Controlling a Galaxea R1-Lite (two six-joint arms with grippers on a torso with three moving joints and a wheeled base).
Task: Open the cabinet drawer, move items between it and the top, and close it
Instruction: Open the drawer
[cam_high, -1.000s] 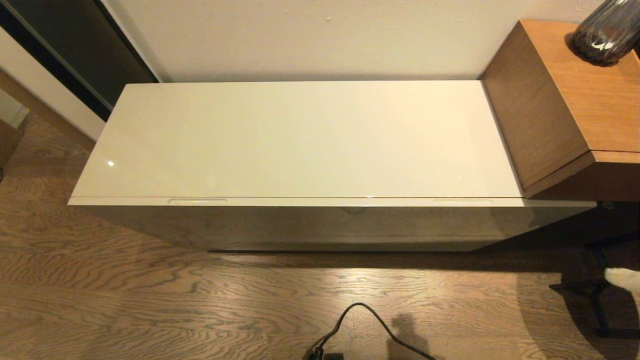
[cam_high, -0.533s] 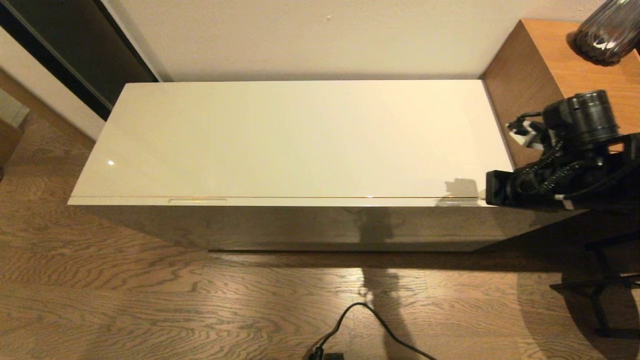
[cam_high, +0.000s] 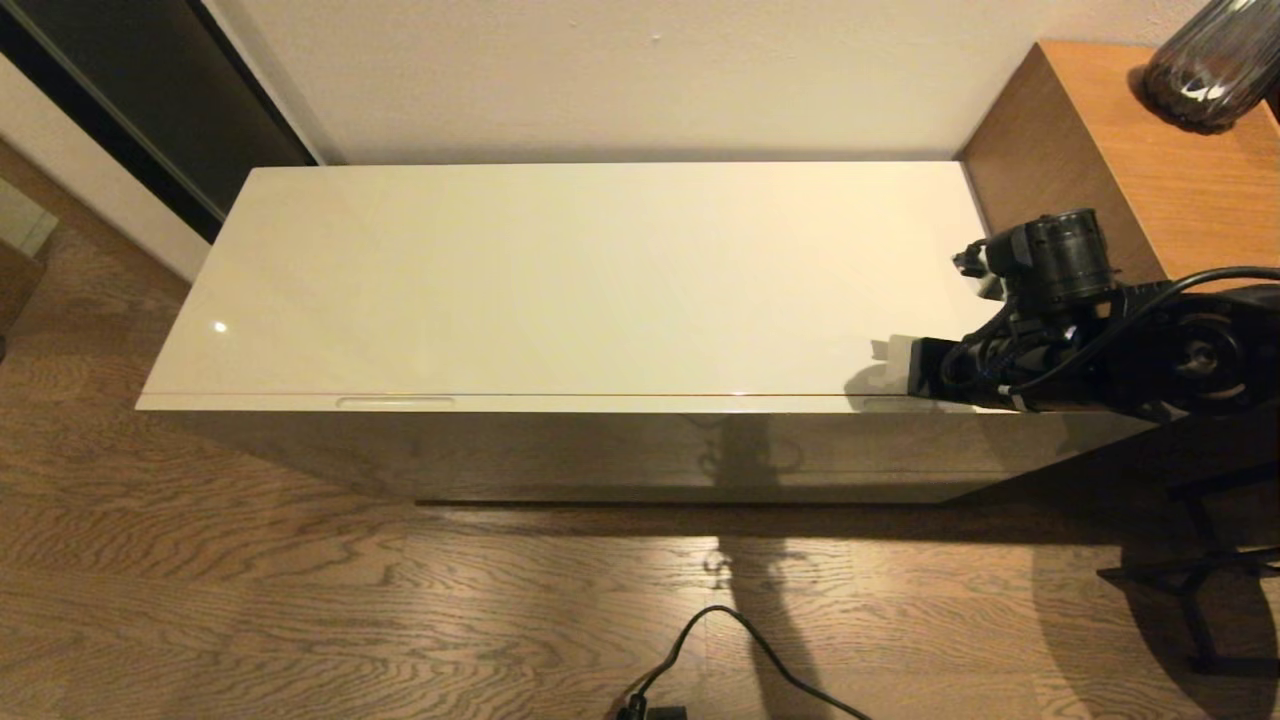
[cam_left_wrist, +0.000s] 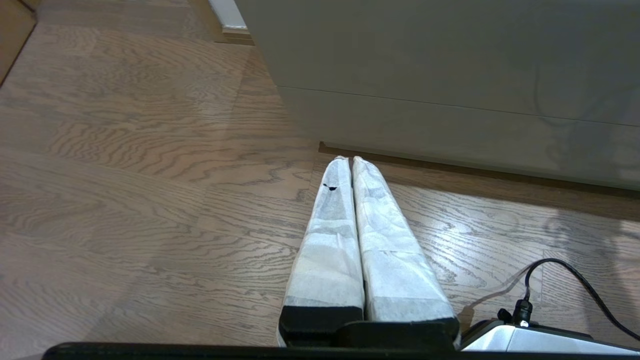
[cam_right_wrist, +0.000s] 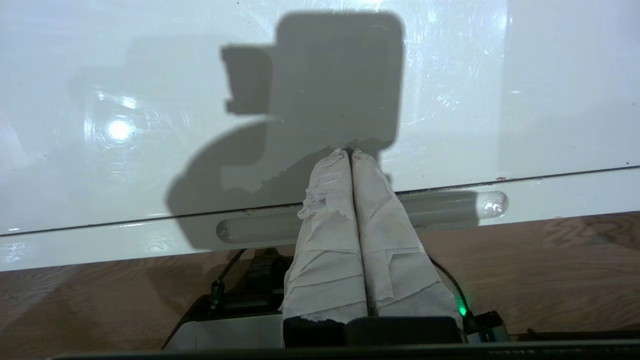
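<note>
The cabinet drawer (cam_high: 600, 440) is shut, its pale glossy face below the cream-white top (cam_high: 600, 270). One handle slot (cam_high: 395, 402) shows at the left. My right gripper (cam_high: 885, 352) reaches in from the right, low over the top's front right corner. In the right wrist view its taped fingers (cam_right_wrist: 348, 152) are shut on nothing, with the right handle slot (cam_right_wrist: 450, 207) beneath them. My left gripper (cam_left_wrist: 348, 160) is shut and empty, hanging over the floor before the cabinet's front (cam_left_wrist: 450, 50). The slippers and the packet are out of view.
A taller brown wooden unit (cam_high: 1100, 170) adjoins the cabinet's right end and carries a dark glass vase (cam_high: 1210, 70). A black cable (cam_high: 740, 640) lies on the wooden floor in front. Black stand legs (cam_high: 1200, 580) are at the right.
My right arm came in from the right, absent a second ago, and has moved left over the top's front right corner. The drawer stays shut.
</note>
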